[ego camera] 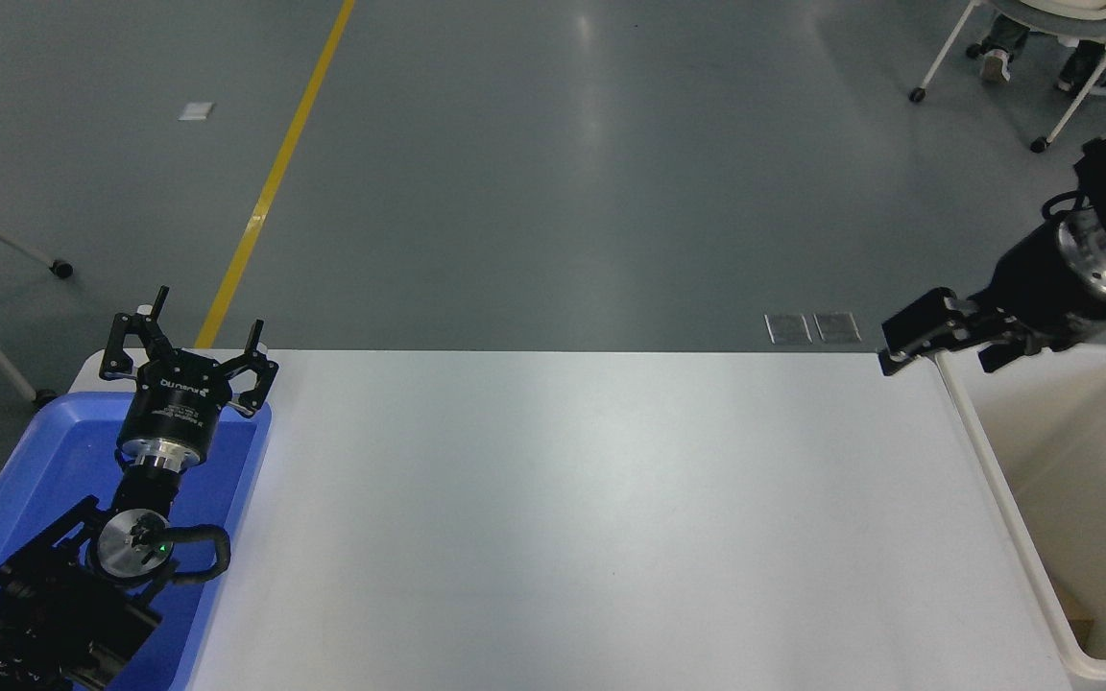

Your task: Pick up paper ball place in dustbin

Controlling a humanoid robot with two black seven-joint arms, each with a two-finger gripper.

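The cream-white dustbin (985, 451) stands at the table's right end, cut off by the picture's right edge. The paper ball is not visible; only a small brown scrap (1079, 626) shows deep in the bin's near corner. My right gripper (939, 355) comes in from the right edge and hangs above the bin's far left corner, open and empty. My left gripper (186, 338) is parked at the lower left over the blue tray, open and empty.
A shallow blue tray (44, 451) lies at the table's left end under the left arm. The white table (591, 518) spans the middle. A wheeled chair with a seated person's feet (995, 58) is on the floor at top right.
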